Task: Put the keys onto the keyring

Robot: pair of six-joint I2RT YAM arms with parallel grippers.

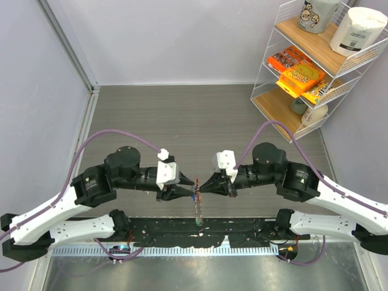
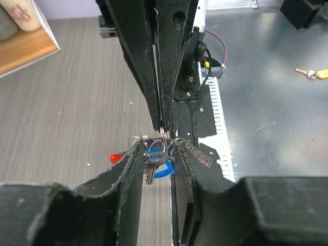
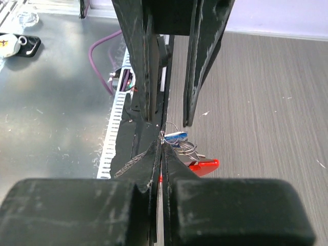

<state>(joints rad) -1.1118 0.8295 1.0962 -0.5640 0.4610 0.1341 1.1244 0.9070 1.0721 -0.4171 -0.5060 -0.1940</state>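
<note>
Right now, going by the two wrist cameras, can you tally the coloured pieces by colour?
Blue key: 1
Red keyring clip: 1
Yellow key: 1, lying apart on the metal sheet
Total: 3

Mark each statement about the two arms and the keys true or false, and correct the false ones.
1. The right pincer is shut on the keyring. True.
2. The left pincer is clamped tight. False: its fingers stand apart, with the blue key between them.
3. The keyring's clip is green. False: it is red.
4. A yellow-headed key lies away from both pincers on the metal surface. True.
</note>
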